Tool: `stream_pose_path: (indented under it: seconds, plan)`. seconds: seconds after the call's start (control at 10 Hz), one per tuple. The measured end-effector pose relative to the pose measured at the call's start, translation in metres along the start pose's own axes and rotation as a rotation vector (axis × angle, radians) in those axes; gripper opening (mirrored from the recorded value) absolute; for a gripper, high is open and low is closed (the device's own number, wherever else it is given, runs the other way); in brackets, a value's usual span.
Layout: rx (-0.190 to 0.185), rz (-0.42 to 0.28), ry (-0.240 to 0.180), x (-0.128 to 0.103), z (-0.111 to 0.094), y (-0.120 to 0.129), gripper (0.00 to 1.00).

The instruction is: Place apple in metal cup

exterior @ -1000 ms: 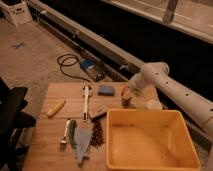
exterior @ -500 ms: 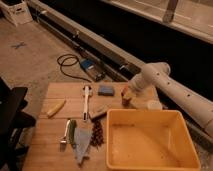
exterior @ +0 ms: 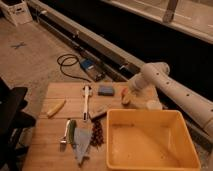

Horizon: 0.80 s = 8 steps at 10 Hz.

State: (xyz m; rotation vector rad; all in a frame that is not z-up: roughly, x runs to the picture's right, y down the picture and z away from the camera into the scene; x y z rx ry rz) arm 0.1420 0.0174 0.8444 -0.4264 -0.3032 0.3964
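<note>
camera view, read from the left: a long yellow banana-like item (exterior: 56, 107) lies near the left edge of the wooden surface (exterior: 50, 145), then a pale utensil (exterior: 86, 100) set lengthwise, a greenish tool (exterior: 71, 132) beside a dark cluster (exterior: 97, 132) towards the front, and a small blue block (exterior: 105, 90) at the back. right of that block the claw (exterior: 125, 96) hangs low at the end of the white arm (exterior: 165, 85), and the orange-red patch at its tip appears to be the apple (exterior: 126, 98); whether the claw is clamped on it or merely touching, i cannot tell. a white cup (exterior: 153, 105) stands just beside it, behind the big yellow bin (exterior: 150, 165). i cannot pick out the metal cup anywhere. the apple should handle as firm, smooth, fairly light and apt to roll, so a grip across its widest part looks safest. no writing or brand can be read.
</note>
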Motion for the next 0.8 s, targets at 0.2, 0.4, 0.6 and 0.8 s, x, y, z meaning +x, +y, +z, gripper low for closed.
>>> stream_pose_path:
  seconds: [0.2, 0.4, 0.6, 0.8]
  plan:
    - [0.030, 0.005, 0.013, 0.002, -0.014, -0.003, 0.80]
    - [0.081, 0.018, 0.046, 0.012, -0.049, -0.008, 0.80]
    - [0.136, 0.050, 0.071, 0.029, -0.086, -0.006, 0.80]
    - [0.141, 0.051, 0.071, 0.028, -0.089, -0.005, 0.80]
